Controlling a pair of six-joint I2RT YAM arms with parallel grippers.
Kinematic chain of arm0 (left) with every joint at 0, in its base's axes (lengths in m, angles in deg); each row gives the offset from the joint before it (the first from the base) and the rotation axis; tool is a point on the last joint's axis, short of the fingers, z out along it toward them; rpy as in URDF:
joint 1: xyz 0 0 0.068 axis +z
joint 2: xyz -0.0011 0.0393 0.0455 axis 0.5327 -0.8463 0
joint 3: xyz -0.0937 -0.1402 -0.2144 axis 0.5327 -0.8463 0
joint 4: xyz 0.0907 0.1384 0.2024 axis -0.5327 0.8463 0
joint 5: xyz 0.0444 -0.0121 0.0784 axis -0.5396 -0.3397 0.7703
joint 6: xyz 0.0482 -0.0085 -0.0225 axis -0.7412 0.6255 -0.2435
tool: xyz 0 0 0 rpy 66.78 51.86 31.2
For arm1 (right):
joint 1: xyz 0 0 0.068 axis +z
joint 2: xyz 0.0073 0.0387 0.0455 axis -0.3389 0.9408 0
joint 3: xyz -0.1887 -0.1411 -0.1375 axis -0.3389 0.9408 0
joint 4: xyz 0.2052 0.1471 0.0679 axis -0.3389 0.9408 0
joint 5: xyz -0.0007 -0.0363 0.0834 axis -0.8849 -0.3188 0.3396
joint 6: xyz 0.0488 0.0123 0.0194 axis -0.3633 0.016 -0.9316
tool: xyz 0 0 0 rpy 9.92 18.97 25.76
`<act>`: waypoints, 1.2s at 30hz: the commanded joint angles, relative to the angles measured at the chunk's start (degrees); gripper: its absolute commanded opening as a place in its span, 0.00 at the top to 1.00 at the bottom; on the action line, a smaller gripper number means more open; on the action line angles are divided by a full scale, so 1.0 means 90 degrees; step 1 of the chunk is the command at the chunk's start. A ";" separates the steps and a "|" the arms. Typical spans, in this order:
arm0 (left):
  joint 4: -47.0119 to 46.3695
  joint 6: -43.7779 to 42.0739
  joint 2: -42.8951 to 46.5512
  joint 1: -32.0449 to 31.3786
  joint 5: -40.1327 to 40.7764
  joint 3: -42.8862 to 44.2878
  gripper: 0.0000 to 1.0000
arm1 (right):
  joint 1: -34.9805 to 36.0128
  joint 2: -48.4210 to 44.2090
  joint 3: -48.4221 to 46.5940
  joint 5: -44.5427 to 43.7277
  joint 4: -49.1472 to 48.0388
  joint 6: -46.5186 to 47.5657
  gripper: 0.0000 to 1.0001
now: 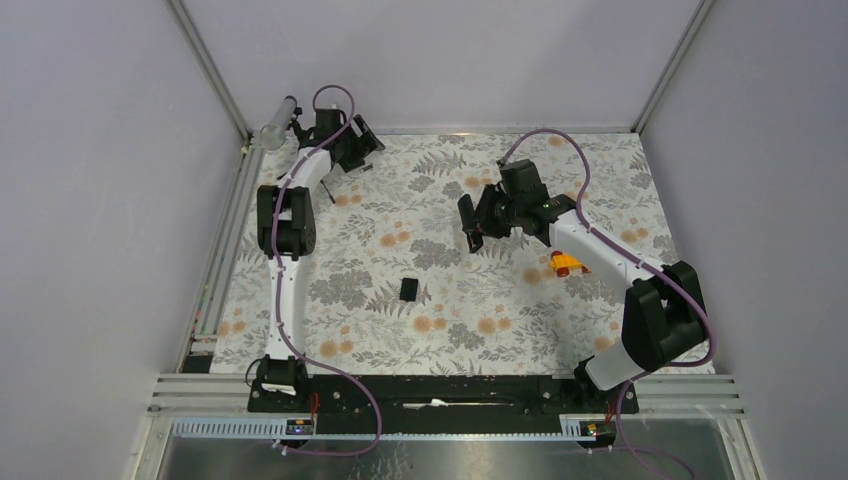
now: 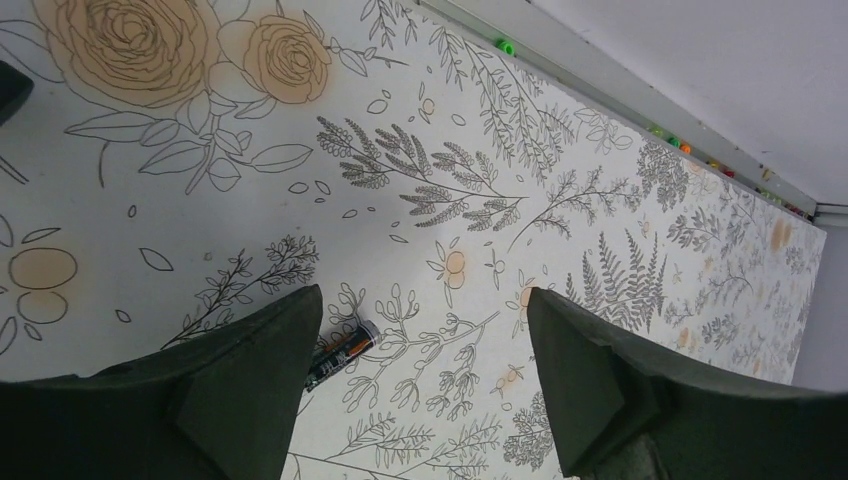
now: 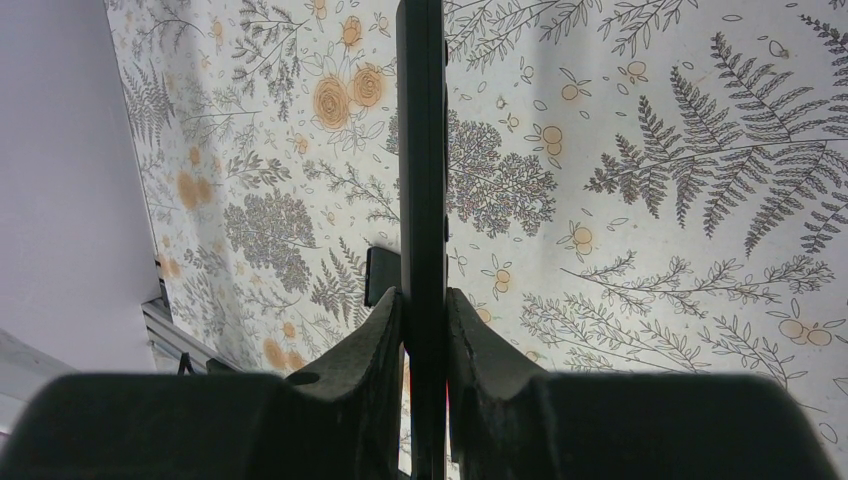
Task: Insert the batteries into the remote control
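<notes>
Floral-printed cloth (image 1: 400,330) covers the table, which is enclosed by plain grey walls.

**Top view.** The left gripper (image 1: 355,148) is at the far-left corner of the cloth. The right gripper (image 1: 478,225) hangs over the middle, slightly to the right. A small flat black cover (image 1: 409,289) lies alone on the cloth, nearer the arm bases. A yellow toy car (image 1: 565,265) sits just beside the right forearm. One battery can be made out from this height, beside the left gripper's fingers.

**Left wrist view.** The jaws stand wide with nothing between them. One battery (image 2: 340,352) lies flat on the cloth against the inner edge of one finger (image 2: 250,390). It is partly hidden by that finger and well off the centre of the gap. The second battery is not visible in any view.

**Right wrist view.** The jaws are clamped narrowly on the remote control (image 3: 420,150). It is held edge-on by one end, above the cloth, with its long body projecting away from the wrist. The cover shows beyond it on the cloth. Which face carries the battery compartment cannot be told.

**Hazards.**
- Closing the left jaws from this offset would probably push the battery sideways instead of trapping it. As a cylinder, it may roll away across the cloth.
- A descent at this offset may bring the fingertip down on the battery.
- The remote is gripped near one end only, so pressing a battery into it could pivot or slip it in the clamp.
</notes>
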 commanded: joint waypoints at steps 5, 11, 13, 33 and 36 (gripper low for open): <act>-0.0139 0.0100 0.0125 0.0014 0.0093 -0.0294 0.30 | -0.0026 0.0053 -0.0327 -0.0125 0.0032 0.0020 0.99; 0.0198 -0.0280 0.0698 -0.0132 0.0056 -0.1030 0.36 | -0.0032 0.0170 -0.0402 -0.0104 0.0021 0.0057 0.99; 0.0367 -0.0429 0.0851 -0.0204 0.0157 -0.1256 0.38 | -0.0028 0.0227 -0.0425 -0.0061 0.0022 0.0076 0.99; 0.1788 -0.1224 0.0595 -0.1174 0.2024 -0.0461 0.45 | -0.0128 0.0215 -0.0457 0.0146 0.0030 0.0291 1.00; 0.1850 -0.1271 0.0684 -0.1309 0.2100 -0.0627 0.47 | -0.0160 0.0203 -0.0447 0.0143 0.0027 0.0309 1.00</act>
